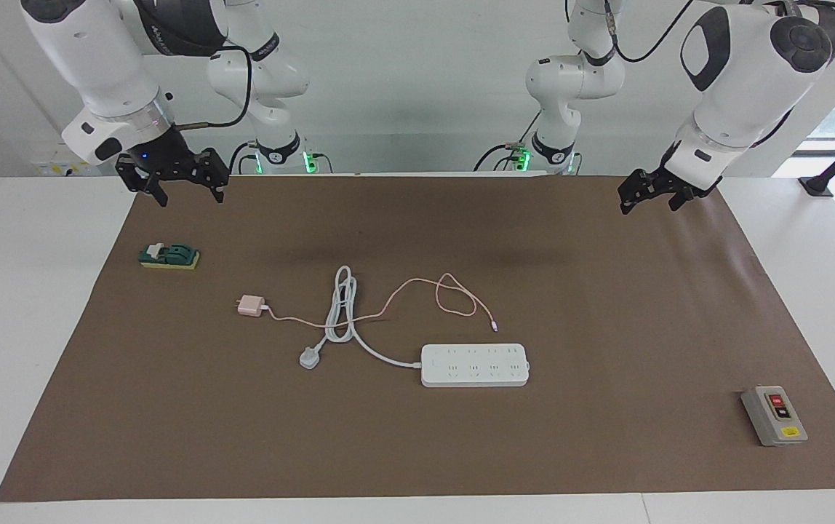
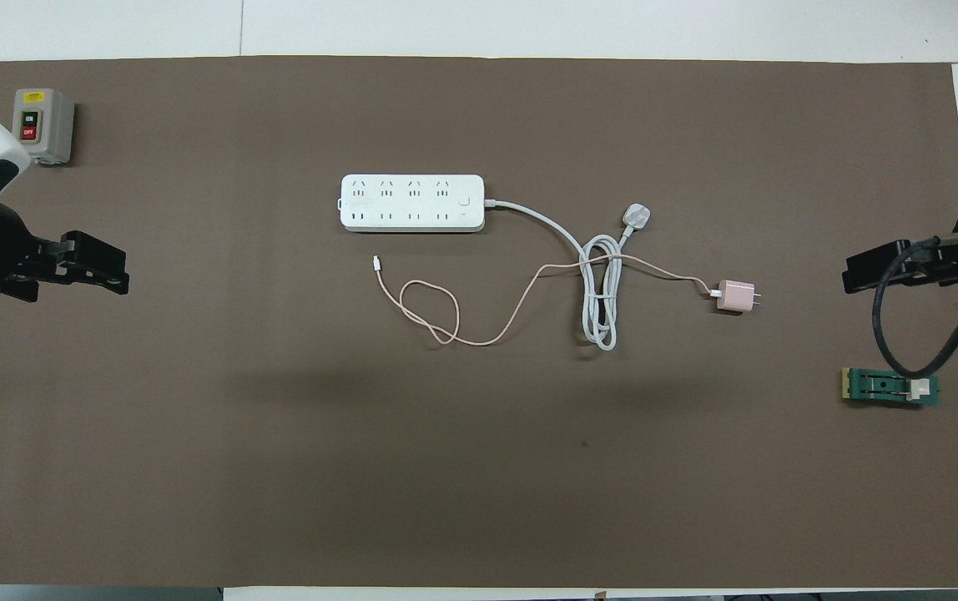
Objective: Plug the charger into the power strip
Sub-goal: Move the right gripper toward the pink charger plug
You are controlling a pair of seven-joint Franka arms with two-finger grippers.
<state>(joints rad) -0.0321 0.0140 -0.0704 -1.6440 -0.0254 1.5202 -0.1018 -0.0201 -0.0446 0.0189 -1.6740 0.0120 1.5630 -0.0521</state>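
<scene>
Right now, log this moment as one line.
pale pink cube charger: on mat, unplugged | long white power strip: free | left gripper: open | right gripper: open

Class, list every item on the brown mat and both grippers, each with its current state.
charger: unplugged, on its side
power strip: lying flat, sockets empty
white three-pin plug: unplugged, cord coiled
grey button box: lying untouched
green switch block: lying untouched
left gripper: open, empty, raised
right gripper: open, empty, raised

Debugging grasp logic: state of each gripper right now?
Left gripper: open, holding nothing, raised over the mat.
Right gripper: open, holding nothing, raised over the mat.
</scene>
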